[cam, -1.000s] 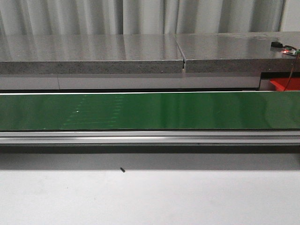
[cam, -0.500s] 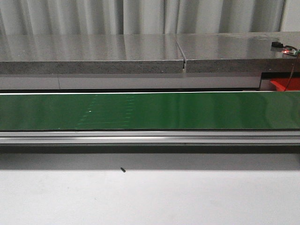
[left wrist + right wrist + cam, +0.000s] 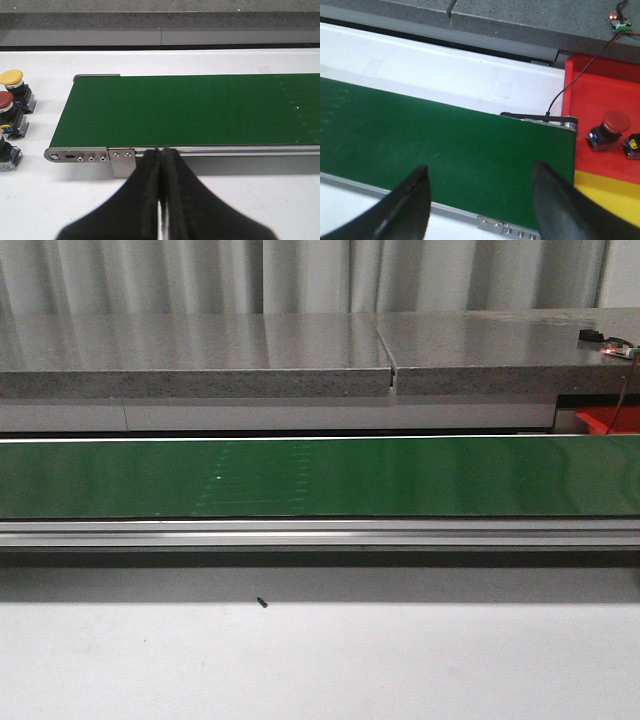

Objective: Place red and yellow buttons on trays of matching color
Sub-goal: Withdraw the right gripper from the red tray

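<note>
Over at nine o'clock from the green belt, off its left end, we see a yellow button and a red button waiting on the white table. Our left gripper is shut tight and holds nothing. No button rides the belt. Our right gripper is wide open and empty above the belt's other end. At three o'clock from that end sits the red tray with a red button already in it, and the yellow tray lies just beside. We think we are between buttons. Next, the left gripper should open and reach for a waiting button.
</note>
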`<state>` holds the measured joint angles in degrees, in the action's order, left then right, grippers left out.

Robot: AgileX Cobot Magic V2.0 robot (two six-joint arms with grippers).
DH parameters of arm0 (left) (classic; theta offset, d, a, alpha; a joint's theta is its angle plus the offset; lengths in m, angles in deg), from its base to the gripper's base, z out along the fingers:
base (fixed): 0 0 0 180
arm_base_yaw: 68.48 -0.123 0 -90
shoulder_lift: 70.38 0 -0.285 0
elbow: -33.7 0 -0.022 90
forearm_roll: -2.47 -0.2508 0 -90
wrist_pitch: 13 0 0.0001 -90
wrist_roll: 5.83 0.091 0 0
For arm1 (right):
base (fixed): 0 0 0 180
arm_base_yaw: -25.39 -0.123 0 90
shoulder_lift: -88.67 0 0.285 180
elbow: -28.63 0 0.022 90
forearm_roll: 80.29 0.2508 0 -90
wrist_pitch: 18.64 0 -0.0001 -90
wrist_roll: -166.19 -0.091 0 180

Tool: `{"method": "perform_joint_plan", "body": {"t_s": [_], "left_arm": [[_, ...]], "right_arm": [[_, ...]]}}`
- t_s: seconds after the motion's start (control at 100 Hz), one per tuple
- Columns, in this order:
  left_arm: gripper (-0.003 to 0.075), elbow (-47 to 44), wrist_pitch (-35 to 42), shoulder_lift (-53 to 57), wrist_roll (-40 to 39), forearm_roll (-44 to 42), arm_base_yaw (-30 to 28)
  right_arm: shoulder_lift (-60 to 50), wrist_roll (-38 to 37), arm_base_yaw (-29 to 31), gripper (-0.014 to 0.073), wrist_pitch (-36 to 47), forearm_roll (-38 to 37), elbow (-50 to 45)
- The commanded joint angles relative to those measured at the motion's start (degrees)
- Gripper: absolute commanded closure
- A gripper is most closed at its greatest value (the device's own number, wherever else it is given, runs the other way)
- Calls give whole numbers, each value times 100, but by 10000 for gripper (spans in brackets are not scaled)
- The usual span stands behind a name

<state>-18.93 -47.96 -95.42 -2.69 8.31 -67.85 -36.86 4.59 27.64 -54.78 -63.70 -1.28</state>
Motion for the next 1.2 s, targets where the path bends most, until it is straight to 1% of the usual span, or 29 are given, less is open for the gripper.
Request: {"method": "perform_joint_plan", "body": {"t_s": [0.0,0.11,0.16,0.34,0.38,0.9,0.95,1.0,1.07,1.12,1.14,1.19], "left_arm": [[741,145,423,-49,-19,59,45],[741,145,423,-49,-19,59,45],[741,145,423,-49,-19,59,45],[741,145,423,-49,-19,59,45],[741,145,423,-49,-19,59,45],[735,145,483,-49,-19,59,45],[710,145,483,-49,-19,59,45],[658,145,472,-49,-19,59,45],[546,145,448,-49,-19,59,45],[440,145,448,-49,-19,59,45],[412,145,448,-49,-19,59,45],[300,145,448,-49,-19,59,45]], "right_arm": [[-512,61,-2,244,302,46,-179],[-1024,61,-2,366,185,46,-450],[-1219,61,-2,435,147,46,-507],[-1433,61,-2,667,80,46,-531],[-1433,61,-2,657,80,46,-531],[-1433,61,-2,662,74,46,-531],[-1433,61,-2,662,74,46,-531],[-1433,61,-2,662,74,46,-531],[-1433,61,-2,662,74,46,-531],[-1433,61,-2,662,74,46,-531],[-1433,61,-2,662,74,46,-531],[-1433,61,-2,662,74,46,-531]]}}
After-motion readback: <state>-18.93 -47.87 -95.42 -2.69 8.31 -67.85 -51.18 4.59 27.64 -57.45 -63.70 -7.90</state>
